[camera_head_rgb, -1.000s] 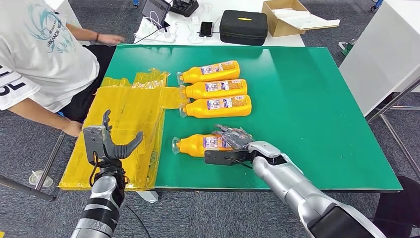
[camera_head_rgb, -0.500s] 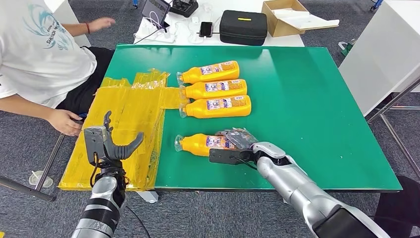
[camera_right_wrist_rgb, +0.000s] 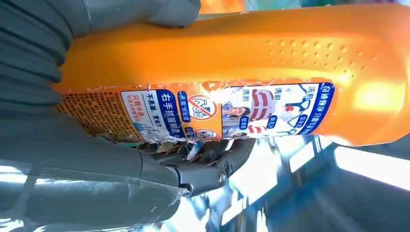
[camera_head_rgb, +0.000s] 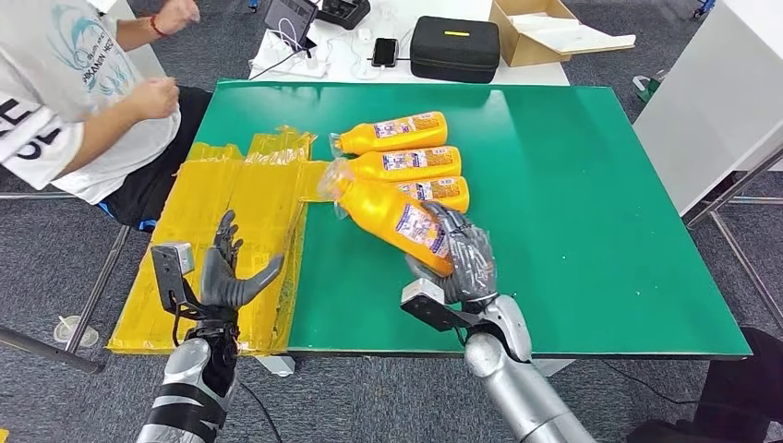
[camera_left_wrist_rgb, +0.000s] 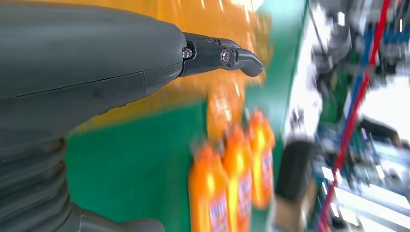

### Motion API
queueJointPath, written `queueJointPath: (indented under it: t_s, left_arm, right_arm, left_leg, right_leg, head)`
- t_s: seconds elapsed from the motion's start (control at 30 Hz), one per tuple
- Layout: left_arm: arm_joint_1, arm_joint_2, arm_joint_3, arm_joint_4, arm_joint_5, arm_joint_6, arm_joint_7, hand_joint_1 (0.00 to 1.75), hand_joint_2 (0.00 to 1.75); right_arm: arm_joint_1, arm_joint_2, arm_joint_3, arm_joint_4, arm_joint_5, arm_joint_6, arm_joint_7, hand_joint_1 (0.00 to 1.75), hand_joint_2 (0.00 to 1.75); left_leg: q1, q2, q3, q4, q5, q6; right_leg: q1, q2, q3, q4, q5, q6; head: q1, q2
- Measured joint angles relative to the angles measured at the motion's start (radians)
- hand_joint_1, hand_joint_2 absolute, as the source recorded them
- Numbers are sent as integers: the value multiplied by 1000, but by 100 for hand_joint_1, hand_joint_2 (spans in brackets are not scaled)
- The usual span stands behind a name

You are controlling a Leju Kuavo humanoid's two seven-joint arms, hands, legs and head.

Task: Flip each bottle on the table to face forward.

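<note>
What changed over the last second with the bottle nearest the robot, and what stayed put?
The right hand has lifted the near orange plastic bottle off the green table, tilted, cap up and away. The left hand turned, fingers still spread. The three orange bottles beyond stayed in their row.

A: Bottle count?

B: Four orange bottles, each with a white-and-blue printed label and clear plastic wrapped over the cap. The held bottle (camera_head_rgb: 395, 218) is off the green desk (camera_head_rgb: 572, 194), tilted, cap end up toward the far left, base gripped in the right hand (camera_head_rgb: 459, 258).

A: Label side on that one?

B: The right wrist view shows the label (camera_right_wrist_rgb: 203, 112), with blue bands and small print, facing the camera, fingers (camera_right_wrist_rgb: 212, 169) curled under the body.

A: The others?

B: Lying on their sides in a row, labels up, caps pointing left: far bottle (camera_head_rgb: 392, 133), middle bottle (camera_head_rgb: 404, 164), near bottle (camera_head_rgb: 439, 191), partly hidden behind the held one.
</note>
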Motion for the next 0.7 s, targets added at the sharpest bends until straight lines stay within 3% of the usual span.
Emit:
queueJointPath:
  t_s: [0.13,0.27,0.7]
  left_arm:
    - [0,2,-45,-31,70,-78,22,0,175]
    - [1,8,-82,-49,122,-147,33,0,175]
    - [0,23,-173,-65,190,-282,41,0,175]
  right_arm:
    - [56,54,-86,-43,-51,-56,-101,175,175]
    - [86,88,-132,-49,-74,-59,-142,175,175]
    - [96,169,-141,72,-103,-26,-216,175,175]
  left_leg:
    - [-1,1,0,0,0,0]
    - [-1,1,0,0,0,0]
    - [-1,1,0,0,0,0]
  right_leg:
    - [-1,0,0,0,0,0]
    - [-1,0,0,0,1,0]
    - [-1,0,0,0,1,0]
  head:
    - [0,0]
    - [0,0]
    - [0,0]
